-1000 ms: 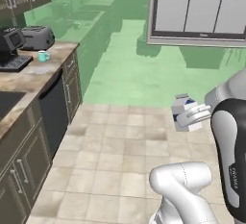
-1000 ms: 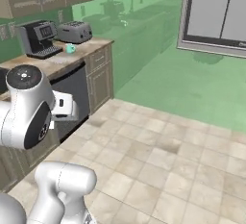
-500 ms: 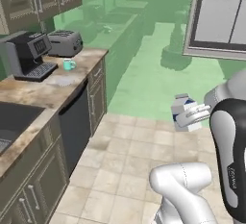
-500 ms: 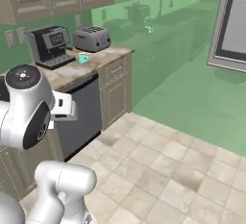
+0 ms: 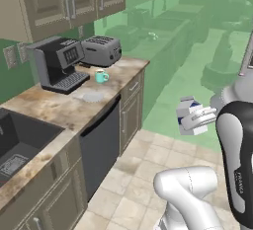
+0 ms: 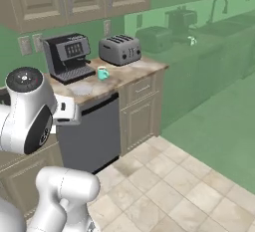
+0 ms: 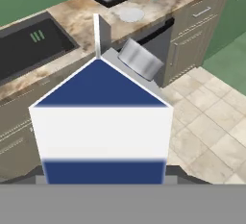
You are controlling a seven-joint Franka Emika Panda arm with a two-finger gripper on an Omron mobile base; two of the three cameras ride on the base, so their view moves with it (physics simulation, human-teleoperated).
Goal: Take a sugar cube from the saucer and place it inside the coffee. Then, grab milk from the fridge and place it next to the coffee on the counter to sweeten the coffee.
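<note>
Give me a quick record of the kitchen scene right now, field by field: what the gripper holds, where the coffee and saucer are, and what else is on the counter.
gripper: the gripper is shut on the milk carton, carried in the air over the tiled floor
milk carton: white with dark blue bands, close up in the hand view
coffee: teal mug upright on the counter, in front of the toaster
saucer: on the counter, nearer the front edge than the mug, apart from it
other items: coffee machine, toaster, sink
milk placed by coffee: not yet

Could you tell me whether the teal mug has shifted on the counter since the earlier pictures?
No. The mug keeps its spot beside the coffee machine; the base drove, so the whole view shifted.
</note>
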